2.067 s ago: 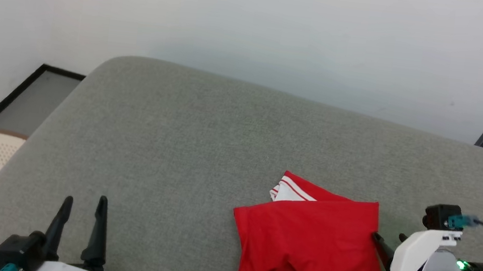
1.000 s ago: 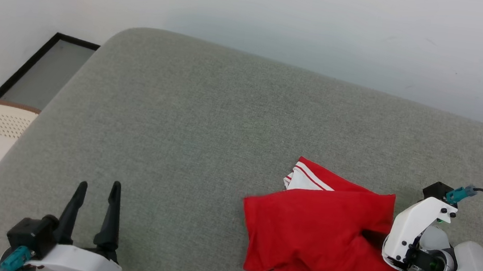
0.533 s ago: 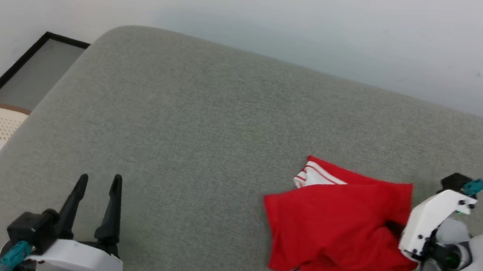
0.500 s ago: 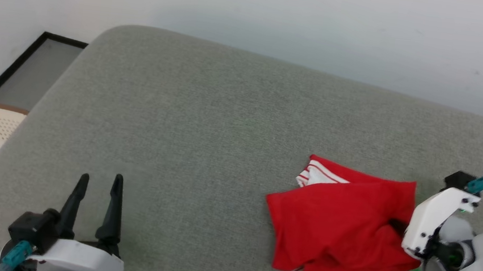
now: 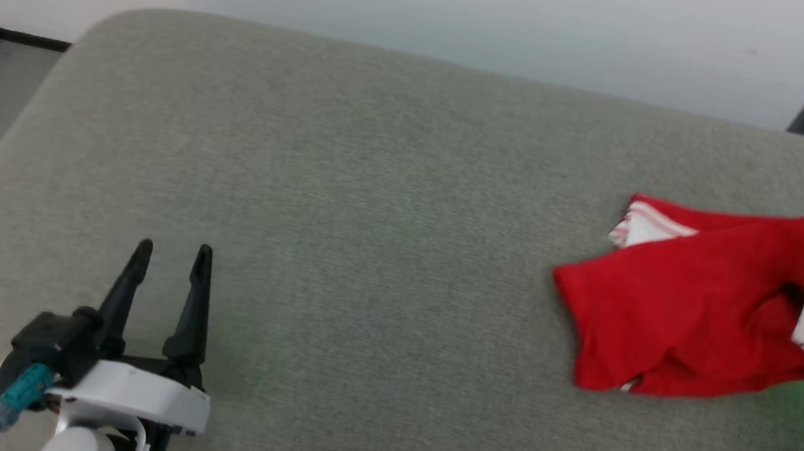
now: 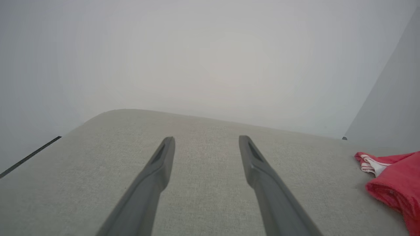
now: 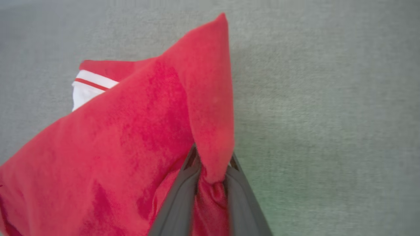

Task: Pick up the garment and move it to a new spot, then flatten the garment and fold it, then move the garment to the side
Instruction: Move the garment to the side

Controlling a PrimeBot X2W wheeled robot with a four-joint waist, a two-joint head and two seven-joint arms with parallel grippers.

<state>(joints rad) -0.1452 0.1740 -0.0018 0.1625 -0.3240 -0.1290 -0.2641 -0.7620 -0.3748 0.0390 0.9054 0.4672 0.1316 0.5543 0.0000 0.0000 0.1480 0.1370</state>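
Garment (image 5: 684,315): red jersey shirt, folded into a rough block with the plain red side up. It lies at the far right of the grey fabric surface (image 5: 377,178) in the head view.
Sleeve: a white sleeve (image 5: 644,228) with red stripe trim pokes out from under the upper left corner of the red fold.
Garment edges: the right side is bunched and drawn up towards the right arm. The left and lower edges lie on the fabric, with a small fold open along the bottom.
Right gripper (image 5: 791,292): at the right edge of the head view, its white housing partly cut off and its fingertips buried in the cloth.
Right gripper grip: in the right wrist view, the right gripper (image 7: 213,164) has both dark fingers pressed in on a pinched wad of the garment (image 7: 131,147). Red cloth rises in a peak above the pinch.
Sleeve, right wrist view: the white sleeve (image 7: 88,88) shows at the upper left, beneath the red layer.
Left gripper (image 5: 174,246): at the lower left of the head view, over bare fabric and well apart from the garment.
Left gripper jaws: in the left wrist view, the left gripper (image 6: 206,139) has its fingers spread wide with nothing between them.
Garment, left wrist view: the garment (image 6: 397,183) sits at the right edge, striped sleeve end towards the wall (image 6: 210,49).
Light: a faint green glow on the fabric below the right arm.
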